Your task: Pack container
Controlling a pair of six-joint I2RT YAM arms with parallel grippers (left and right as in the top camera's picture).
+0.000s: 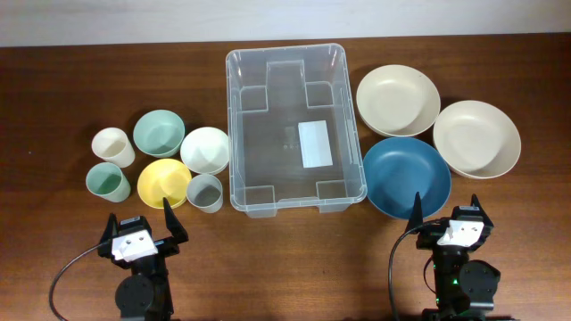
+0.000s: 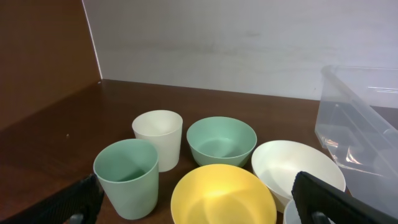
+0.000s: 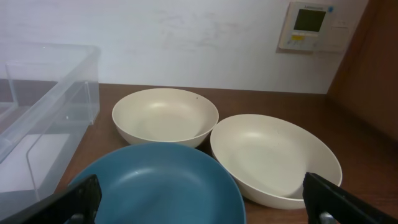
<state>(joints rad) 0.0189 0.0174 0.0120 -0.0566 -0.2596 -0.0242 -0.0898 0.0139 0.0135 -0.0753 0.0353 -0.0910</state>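
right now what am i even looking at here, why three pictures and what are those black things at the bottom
The black things are two robot arms at a wooden table. The overhead picture looks straight down; the other two come from small cameras on each wrist.

The left hand and right hand are both open and hold nothing.

In the middle sits the container, a clear bin with only a white label showing in it. To its left are cups and small bowls: a cream cup, green cup, grey cup, green bowl, yellow bowl and white bowl. To its right are a blue bowl and two cream bowls.
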